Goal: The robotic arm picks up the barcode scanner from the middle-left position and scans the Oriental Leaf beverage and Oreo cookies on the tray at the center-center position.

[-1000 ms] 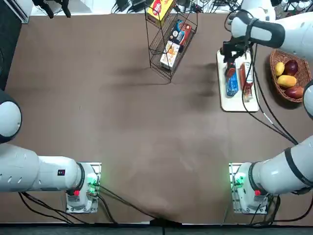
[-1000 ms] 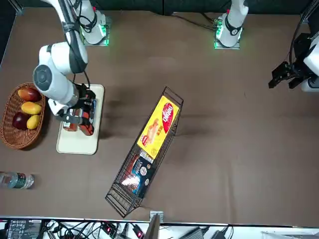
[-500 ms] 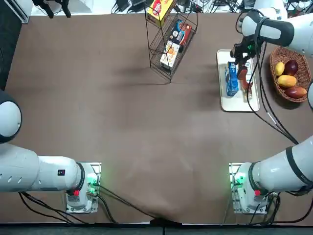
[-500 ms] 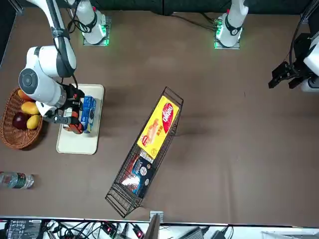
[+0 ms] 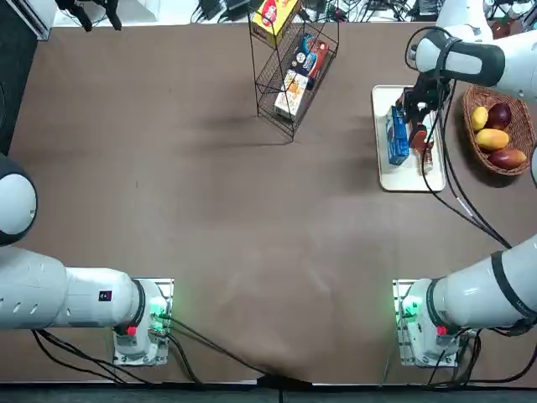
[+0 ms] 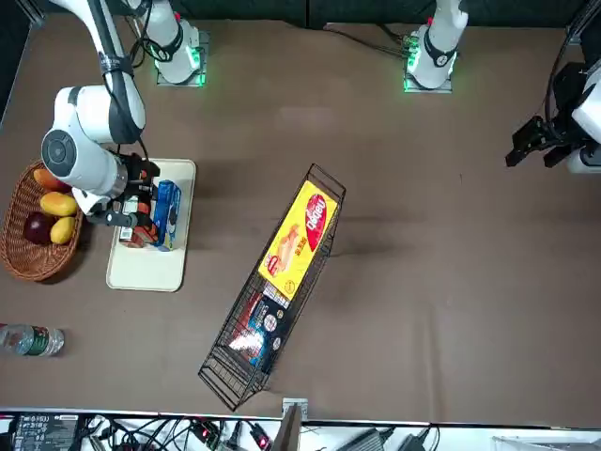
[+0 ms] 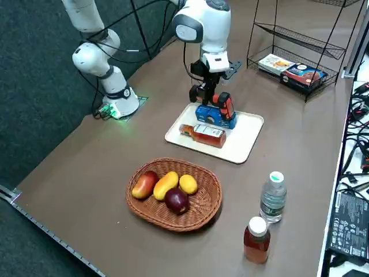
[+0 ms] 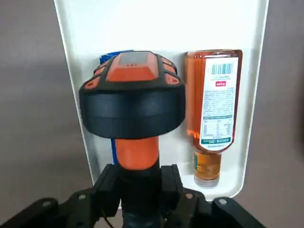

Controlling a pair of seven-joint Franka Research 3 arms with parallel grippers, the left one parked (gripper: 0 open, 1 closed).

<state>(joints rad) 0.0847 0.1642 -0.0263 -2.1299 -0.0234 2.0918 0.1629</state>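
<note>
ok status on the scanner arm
Right end effector shut on barcode scanner, above tray. Bottle lying label up. Scanner partly blocks blue packet.

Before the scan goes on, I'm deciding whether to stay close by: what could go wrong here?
The barcode scanner is held by the right gripper above the tray, partly over the blue packet; dipping lower might knock the packet.

The small bottle lies on its side with its label up, so a nudge could roll the barcode out of view.

The black cables run well above the tray and should stay clear of the bottle as the arm moves.
</note>
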